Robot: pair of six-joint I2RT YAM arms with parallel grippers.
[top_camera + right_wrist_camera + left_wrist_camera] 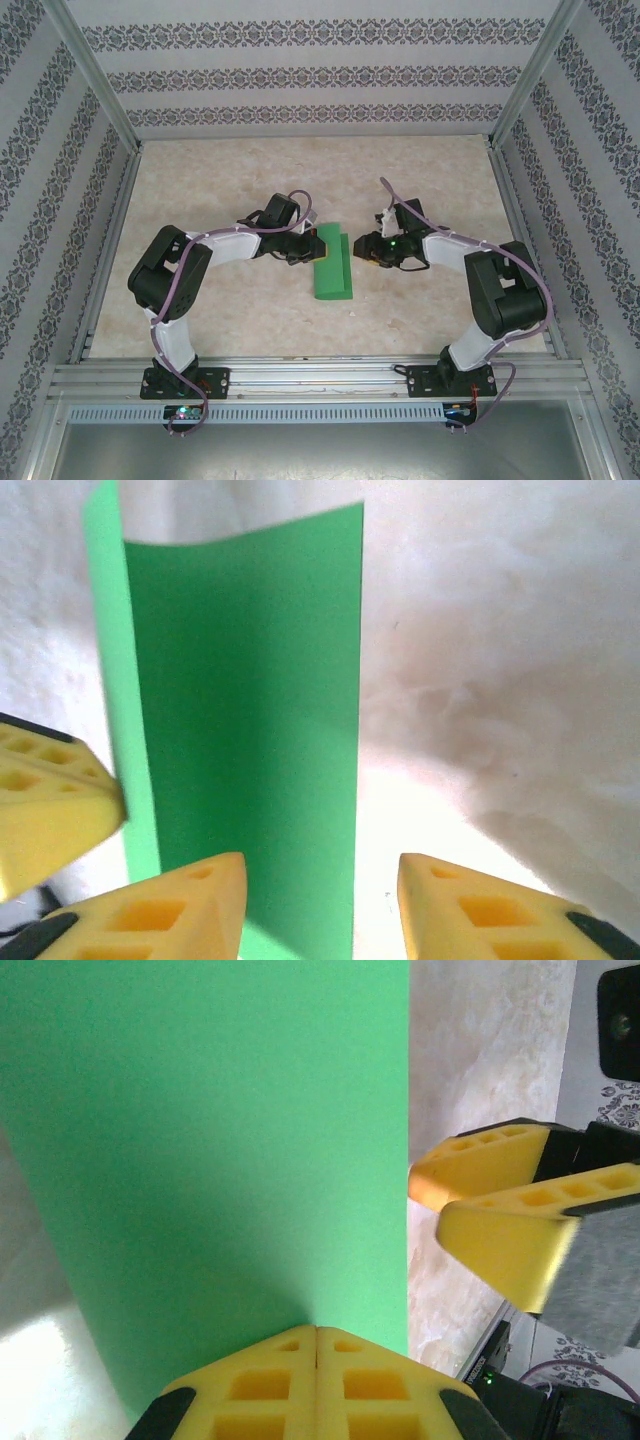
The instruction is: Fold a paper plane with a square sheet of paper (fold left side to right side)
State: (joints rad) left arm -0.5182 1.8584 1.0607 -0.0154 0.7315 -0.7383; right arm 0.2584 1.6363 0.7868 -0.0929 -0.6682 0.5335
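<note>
Plainly, the square sheet of paper is a light, limp thing. Bright green, thin and partly doubled over, it sits near the middle of the marbled surface between the two arms, with one flap standing up off the rest.

The left fingers, at the sheet's 9 o'clock in the top view, are pressed together and rest against the outer face of the raised flap. In the left wrist view the green panel spreads out beneath their closed tips. The right fingers, at the sheet's 3 o'clock, stand spread and clamp nothing, with the paper's near end in front of the gap between them.

Such paper likely weighs almost nothing, bends at any push, and would probably slide on the smooth surface unless part of it is pinned. It creases for good, so a stray squeeze could mar it. The sensible hold is a shallow pinch at a free edge or corner, carried toward 3 o'clock while the lower layer is pressed flat.
</note>
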